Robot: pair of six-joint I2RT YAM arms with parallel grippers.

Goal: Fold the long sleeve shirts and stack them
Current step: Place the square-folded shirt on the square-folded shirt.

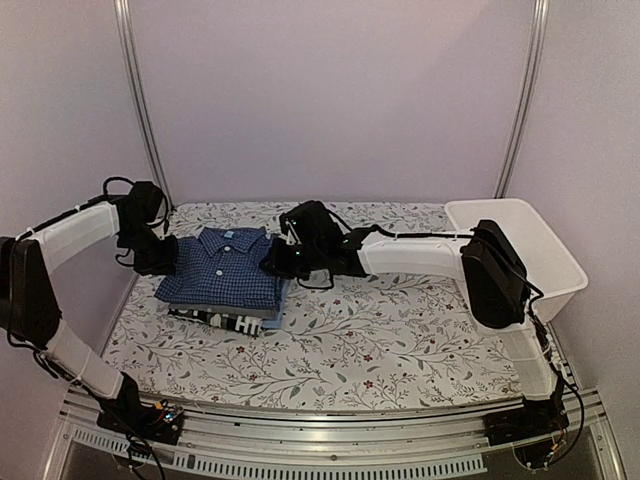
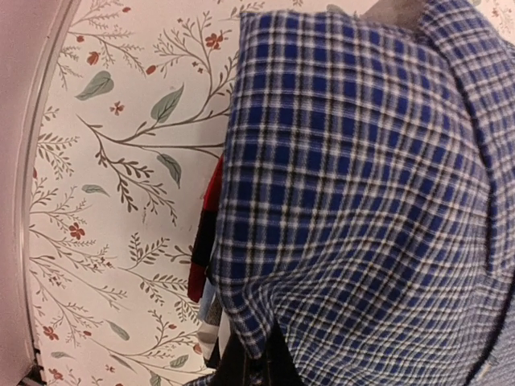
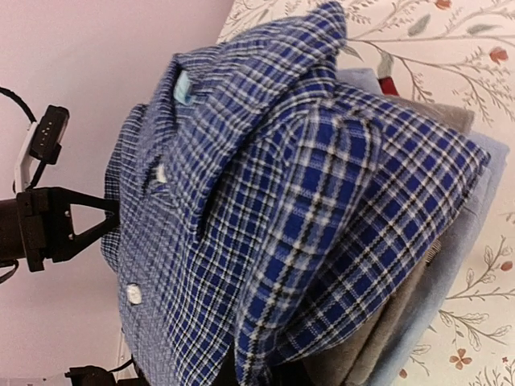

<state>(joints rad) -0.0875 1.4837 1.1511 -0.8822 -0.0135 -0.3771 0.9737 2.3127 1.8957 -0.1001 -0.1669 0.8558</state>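
Note:
A dark blue check shirt, folded with its collar to the back, lies on top of a stack of long sleeve shirts left of the table's middle. Under it show a grey shirt, a light blue one and a dark striped one. My left gripper sits at the top shirt's left edge, its dark fingers shut on the check cloth. At the right edge my right gripper is shut on the same shirt's hem.
A white plastic basket stands at the table's right edge, next to the right arm's elbow. The floral tablecloth covers the table. A red and black cloth edge shows under the check shirt.

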